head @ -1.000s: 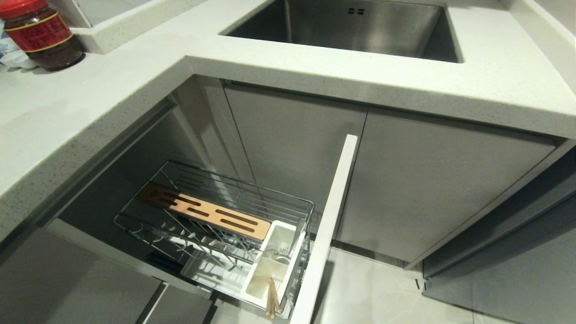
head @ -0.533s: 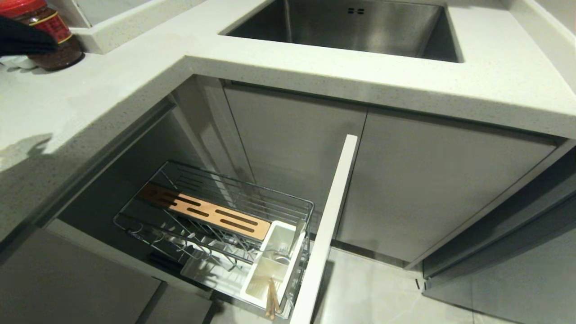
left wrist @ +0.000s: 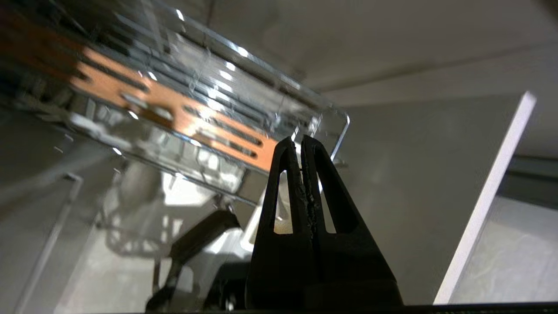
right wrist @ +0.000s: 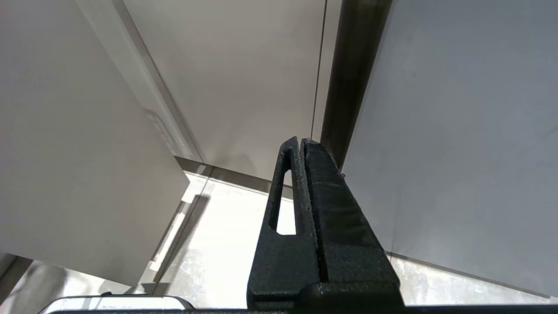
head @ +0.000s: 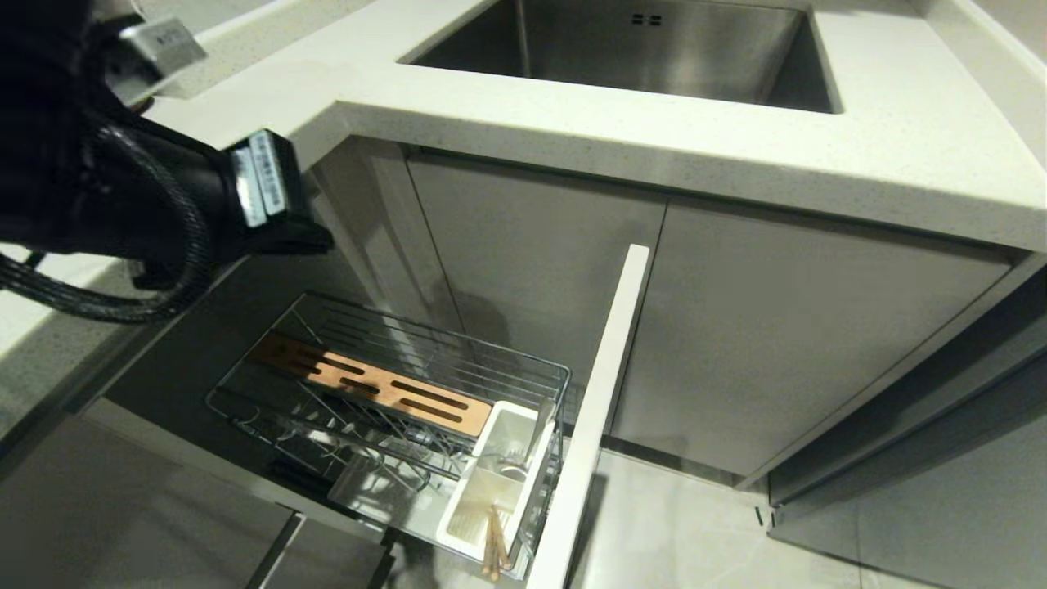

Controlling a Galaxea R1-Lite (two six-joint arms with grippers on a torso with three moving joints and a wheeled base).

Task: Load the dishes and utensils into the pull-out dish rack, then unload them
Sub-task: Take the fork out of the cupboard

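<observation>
No lettering, brand or number can be made out anywhere in these views. The nearest candidates are two pale stickers on the left arm, at the far left of the head view: one label on the black block close to the wrist and a second tag further back (both carry marks too small to read).
</observation>
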